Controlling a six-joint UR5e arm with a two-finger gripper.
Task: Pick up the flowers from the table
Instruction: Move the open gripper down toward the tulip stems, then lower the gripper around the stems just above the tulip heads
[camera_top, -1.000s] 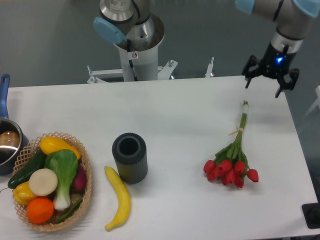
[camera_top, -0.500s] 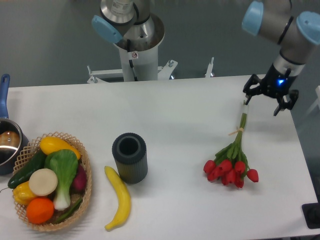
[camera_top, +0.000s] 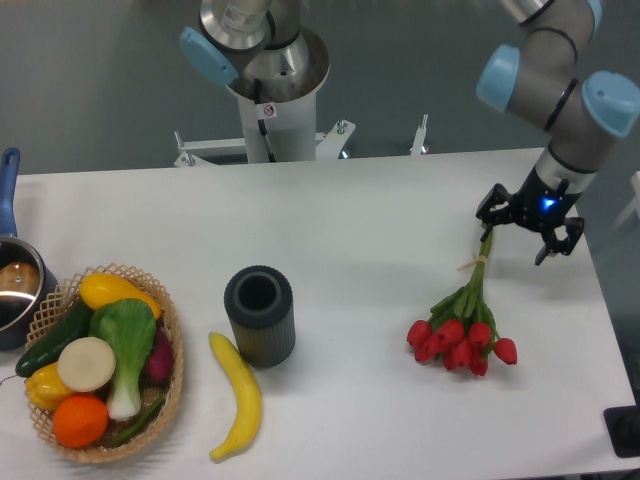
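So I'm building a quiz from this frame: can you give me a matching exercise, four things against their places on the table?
Things:
1. flowers
2. banana
3. basket of vegetables
4. dark ribbed cup

Places:
A. upright, centre-left, just behind the banana
B. far left, near the front edge
C. right side, stems running up to the gripper
D. lying between the basket and the cup

Pairs: 1-C, 2-D, 3-B, 4-A
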